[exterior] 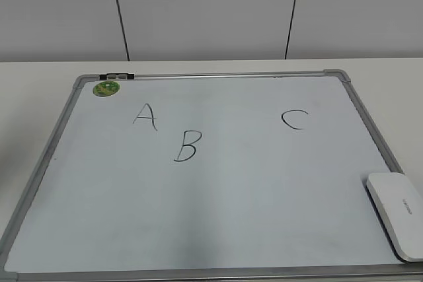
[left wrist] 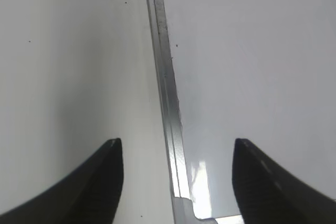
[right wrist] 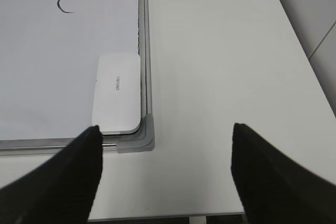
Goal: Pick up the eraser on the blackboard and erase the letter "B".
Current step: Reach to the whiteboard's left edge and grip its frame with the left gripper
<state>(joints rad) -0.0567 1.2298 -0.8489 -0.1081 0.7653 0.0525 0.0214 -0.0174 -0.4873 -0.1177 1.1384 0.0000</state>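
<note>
The blackboard (exterior: pixel 264 229) lies flat on the table, pale with a grey frame. The letter "B" (exterior: pixel 187 146) is written left of its middle, between an "A" (exterior: pixel 145 116) and a "C" (exterior: pixel 295 119). The white eraser (exterior: pixel 398 211) rests in the board's near right corner; it also shows in the right wrist view (right wrist: pixel 116 92). My right gripper (right wrist: pixel 165 150) is open and empty, above the bare table just off that corner. My left gripper (left wrist: pixel 177 161) is open and empty, above the board's left frame edge (left wrist: pixel 167 85). Neither gripper shows in the exterior view.
A round green magnet (exterior: pixel 106 88) sits at the board's far left corner beside a small black and white clip (exterior: pixel 117 76). The white table (right wrist: pixel 220 66) extends to the right of the board. A pale panelled wall (exterior: pixel 211 11) stands behind.
</note>
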